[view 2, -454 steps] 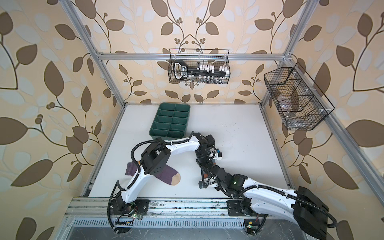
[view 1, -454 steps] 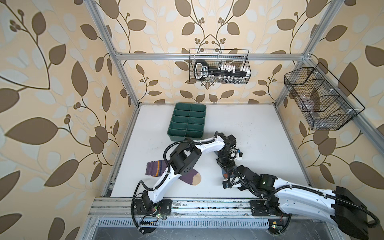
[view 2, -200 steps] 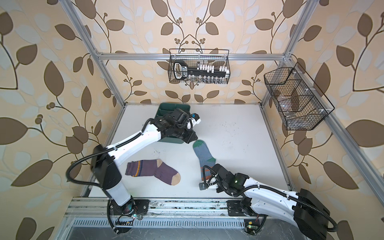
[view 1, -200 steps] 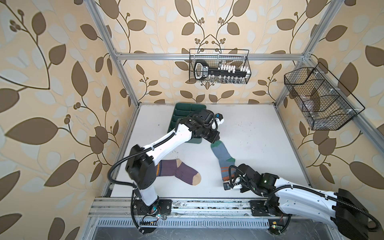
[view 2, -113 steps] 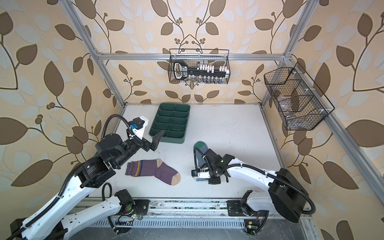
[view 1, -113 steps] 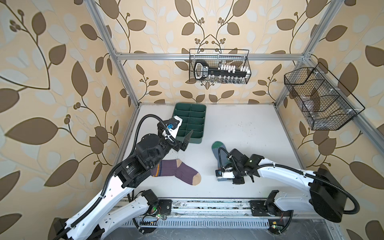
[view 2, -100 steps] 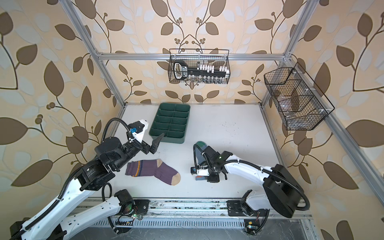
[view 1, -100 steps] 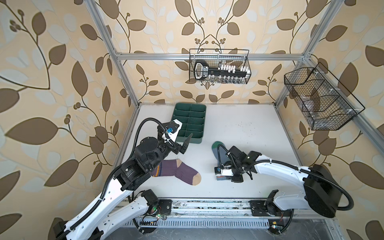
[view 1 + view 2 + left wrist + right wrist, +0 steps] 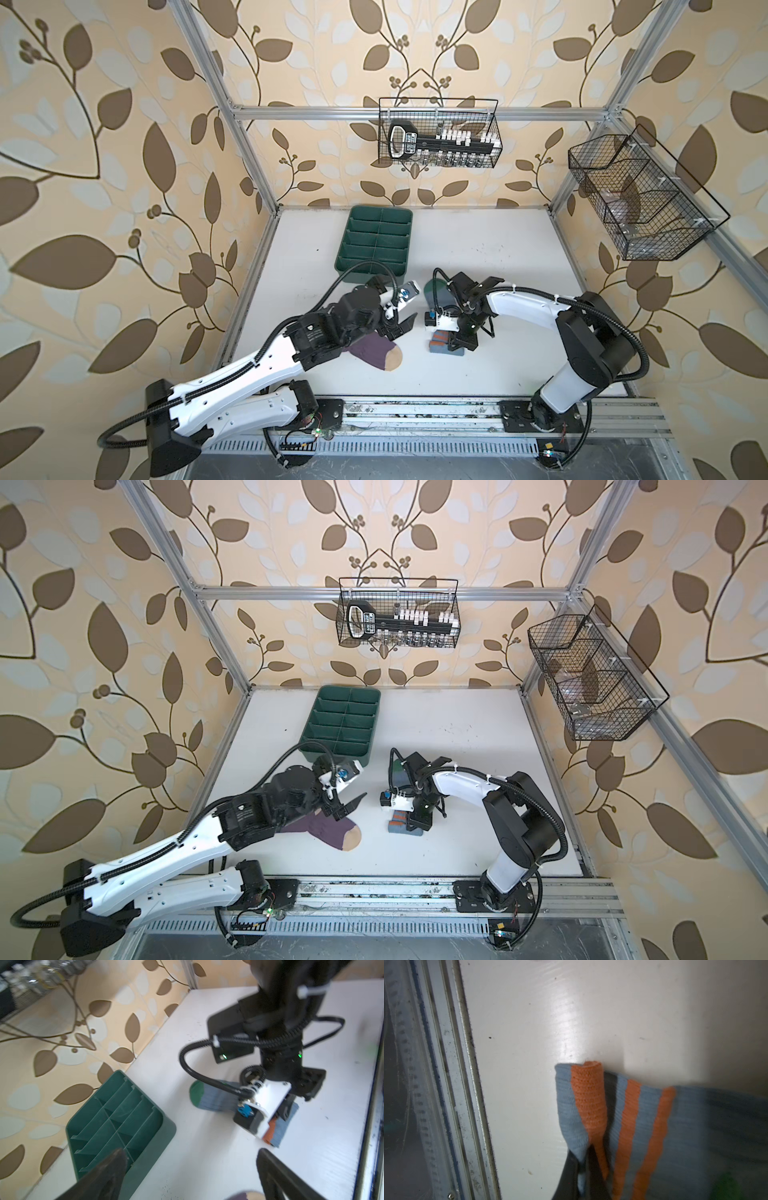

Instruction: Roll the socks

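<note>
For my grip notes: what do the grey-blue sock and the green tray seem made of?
Grey-blue sock: knitted fabric, matte; fine ribs and stitches show. Green tray: probably moulded plastic, smooth, slightly shiny; thin stiff dividers.

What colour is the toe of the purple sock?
Tan; the purple sock shows best in a top view.

Top views bright and evenly lit, only faint shadows on the white table [image 9: 478, 257]; frame post [image 9: 254, 166] leans outward, wide-angle stretch. Left wrist view smeared, soft throughout. Right wrist view dimmer: glare streak on the table, grey-blue sock [image 9: 648, 1109] blurring toward one end.
</note>
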{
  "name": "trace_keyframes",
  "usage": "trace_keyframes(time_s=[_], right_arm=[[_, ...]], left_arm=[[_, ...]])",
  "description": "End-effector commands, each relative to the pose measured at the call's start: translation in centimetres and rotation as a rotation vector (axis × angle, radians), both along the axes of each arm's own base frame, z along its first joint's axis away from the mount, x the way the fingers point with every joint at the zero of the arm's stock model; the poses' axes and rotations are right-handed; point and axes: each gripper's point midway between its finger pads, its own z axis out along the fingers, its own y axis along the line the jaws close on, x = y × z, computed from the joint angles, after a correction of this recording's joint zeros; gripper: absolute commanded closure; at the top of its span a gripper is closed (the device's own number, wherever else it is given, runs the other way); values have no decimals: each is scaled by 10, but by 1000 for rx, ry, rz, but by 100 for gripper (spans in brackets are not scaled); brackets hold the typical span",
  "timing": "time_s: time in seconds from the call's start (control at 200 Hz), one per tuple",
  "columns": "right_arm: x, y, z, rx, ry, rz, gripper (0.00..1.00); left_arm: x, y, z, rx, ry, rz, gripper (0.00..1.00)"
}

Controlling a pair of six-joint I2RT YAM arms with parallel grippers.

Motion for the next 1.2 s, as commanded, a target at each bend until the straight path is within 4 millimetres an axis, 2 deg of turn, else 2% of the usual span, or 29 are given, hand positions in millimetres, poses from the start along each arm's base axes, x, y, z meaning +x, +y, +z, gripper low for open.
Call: trace_keyframes(time_s=[0.0,0.11,0.28,0.475,0.56,0.66,0.72,0.77,0.805,0.86,0.875,0.92,0.965,1.075,1.135,1.195], right_arm=[[0,-1,-1,15,-19,5,100],[4,-1,-5,-12,-24,9,100],[1,-7,-11,-29,-4,3,100],[-1,-23,-29,-133,-13,24,100],[-3,-19,-26,-117,-23,29,100],[-4,-13,-23,-85,-41,37,100],[-6,-13,-25,-95,-52,55,100],[-6,-12,-29,-110,-54,46,100],[-12,-12,-30,-114,-38,69,100],[-14,-11,-33,-128,-42,87,100],[-13,-11,-34,-133,-42,81,100],[-12,-10,-37,-128,-39,54,100],[-20,-9,-37,-115,-17,77,100],[-19,-7,-36,-111,-27,68,100],[-26,-4,-30,-76,-7,89,100],[-23,-2,-28,-65,-11,70,100]], left_arm=[[-8,-15,0,40,-39,-63,1],[-33,-26,-16,109,-75,-180,1],[-62,-42,-61,289,-199,-310,2],[-71,-51,-105,369,-199,-336,2],[-79,-55,-125,384,-162,-375,2],[-87,-66,-137,372,-136,-404,2],[-83,-71,-141,369,-128,-379,5],[-83,-73,-156,405,-107,-381,8],[-86,-75,-162,428,-99,-399,2],[-81,-80,-161,419,-99,-358,1],[-77,-79,-169,444,-95,-339,1],[-73,-80,-179,485,-98,-320,7],[-71,-82,-186,513,-101,-319,13],[-61,-83,-198,531,-122,-270,18],[-56,-85,-195,523,-149,-247,20],[-50,-83,-192,513,-175,-216,21]])
